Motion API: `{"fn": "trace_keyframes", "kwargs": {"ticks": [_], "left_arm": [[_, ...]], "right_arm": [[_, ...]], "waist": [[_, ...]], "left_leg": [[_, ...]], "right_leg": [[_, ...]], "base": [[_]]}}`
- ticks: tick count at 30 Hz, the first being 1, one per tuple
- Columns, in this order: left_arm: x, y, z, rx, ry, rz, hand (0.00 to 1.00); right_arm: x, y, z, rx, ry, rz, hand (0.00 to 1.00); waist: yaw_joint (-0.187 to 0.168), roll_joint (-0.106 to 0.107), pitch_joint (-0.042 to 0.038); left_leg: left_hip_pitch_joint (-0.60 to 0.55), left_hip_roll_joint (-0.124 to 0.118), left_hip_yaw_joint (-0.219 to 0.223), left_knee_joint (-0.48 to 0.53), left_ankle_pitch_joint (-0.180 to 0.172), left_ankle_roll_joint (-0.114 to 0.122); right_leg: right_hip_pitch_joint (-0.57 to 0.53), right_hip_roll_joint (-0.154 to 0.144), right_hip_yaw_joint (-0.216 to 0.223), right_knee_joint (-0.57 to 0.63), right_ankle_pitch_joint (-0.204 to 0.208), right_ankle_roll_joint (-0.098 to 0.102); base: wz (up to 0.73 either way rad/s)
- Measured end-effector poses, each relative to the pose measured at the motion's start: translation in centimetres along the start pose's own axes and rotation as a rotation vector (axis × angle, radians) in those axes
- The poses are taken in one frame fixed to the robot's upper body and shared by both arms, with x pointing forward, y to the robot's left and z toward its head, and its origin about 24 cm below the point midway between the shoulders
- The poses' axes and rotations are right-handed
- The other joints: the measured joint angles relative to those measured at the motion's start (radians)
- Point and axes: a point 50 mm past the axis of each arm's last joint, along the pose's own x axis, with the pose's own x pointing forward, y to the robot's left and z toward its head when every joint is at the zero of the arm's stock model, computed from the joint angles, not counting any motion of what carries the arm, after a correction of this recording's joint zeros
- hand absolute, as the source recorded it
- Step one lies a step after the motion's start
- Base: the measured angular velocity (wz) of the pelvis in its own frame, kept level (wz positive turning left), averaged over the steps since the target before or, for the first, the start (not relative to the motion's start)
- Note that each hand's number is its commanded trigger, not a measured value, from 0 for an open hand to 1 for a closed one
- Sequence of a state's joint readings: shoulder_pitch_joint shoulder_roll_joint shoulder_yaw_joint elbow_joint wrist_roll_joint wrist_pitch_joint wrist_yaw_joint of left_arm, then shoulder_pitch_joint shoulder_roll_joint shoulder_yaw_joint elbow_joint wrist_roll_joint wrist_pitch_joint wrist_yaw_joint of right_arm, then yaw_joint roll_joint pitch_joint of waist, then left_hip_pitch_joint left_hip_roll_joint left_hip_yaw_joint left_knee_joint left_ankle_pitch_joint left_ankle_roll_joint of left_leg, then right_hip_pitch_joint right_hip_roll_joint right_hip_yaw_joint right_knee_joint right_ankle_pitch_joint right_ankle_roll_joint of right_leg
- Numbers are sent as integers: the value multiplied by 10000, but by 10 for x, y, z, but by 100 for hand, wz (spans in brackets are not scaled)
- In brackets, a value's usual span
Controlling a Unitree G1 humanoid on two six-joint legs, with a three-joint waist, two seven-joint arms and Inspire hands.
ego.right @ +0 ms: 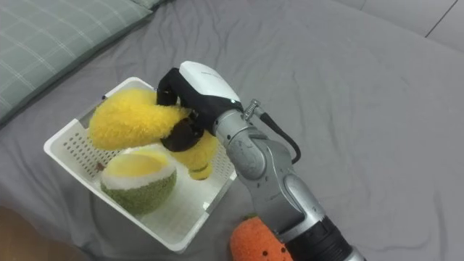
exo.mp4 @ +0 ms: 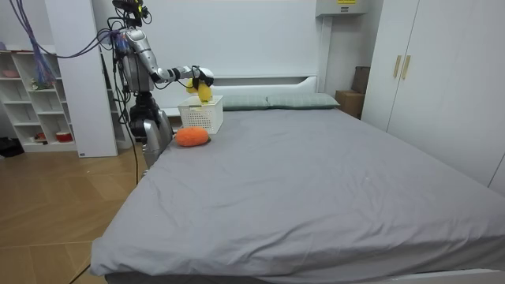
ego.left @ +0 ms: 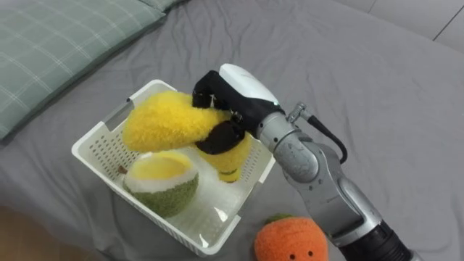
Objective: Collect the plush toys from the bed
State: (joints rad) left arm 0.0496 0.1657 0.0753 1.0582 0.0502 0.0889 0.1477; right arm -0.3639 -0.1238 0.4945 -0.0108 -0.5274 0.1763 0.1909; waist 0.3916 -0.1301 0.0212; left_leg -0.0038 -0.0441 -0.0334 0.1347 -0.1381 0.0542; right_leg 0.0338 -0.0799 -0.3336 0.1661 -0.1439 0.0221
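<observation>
A yellow plush toy hangs over the white slatted basket, and my right hand is shut on it, fingers curled round its middle. Inside the basket lies a green and yellow plush half-fruit. An orange plush toy sits on the grey bed sheet just beside the basket's near corner. In the room view I stand at the bed's far left corner with my right arm stretched over the basket, and the orange toy lies in front of it.
A green checked pillow lies on the bed beyond the basket, to its left. The grey bed stretches wide to the room view's right. A white shelf unit stands behind me.
</observation>
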Motion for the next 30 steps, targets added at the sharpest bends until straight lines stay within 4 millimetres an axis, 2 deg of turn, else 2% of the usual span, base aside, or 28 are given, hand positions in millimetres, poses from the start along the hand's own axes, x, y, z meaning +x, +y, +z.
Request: {"fn": "trace_keyframes", "kwargs": {"ticks": [17,21,30], "left_arm": [[0,0,-4,4,164,180,0],[0,0,-4,8,196,175,0],[0,2,-10,-142,481,204,0]], "right_arm": [[1,5,-9,107,371,275,0],[1,5,-9,125,370,274,0],[0,1,-10,95,402,-103,0]], "waist": [[-37,116,99],[-55,124,93],[-179,273,20]], "left_leg": [[-9,-3,-8,20,0,-1],[-17,-11,-16,19,-1,-2],[5,-19,-18,15,3,-1]], "right_leg": [[-1,-1,11,-9,1,1],[11,4,13,-63,2,3],[32,10,14,-144,13,15]], "base": [[0],[0],[0]]}}
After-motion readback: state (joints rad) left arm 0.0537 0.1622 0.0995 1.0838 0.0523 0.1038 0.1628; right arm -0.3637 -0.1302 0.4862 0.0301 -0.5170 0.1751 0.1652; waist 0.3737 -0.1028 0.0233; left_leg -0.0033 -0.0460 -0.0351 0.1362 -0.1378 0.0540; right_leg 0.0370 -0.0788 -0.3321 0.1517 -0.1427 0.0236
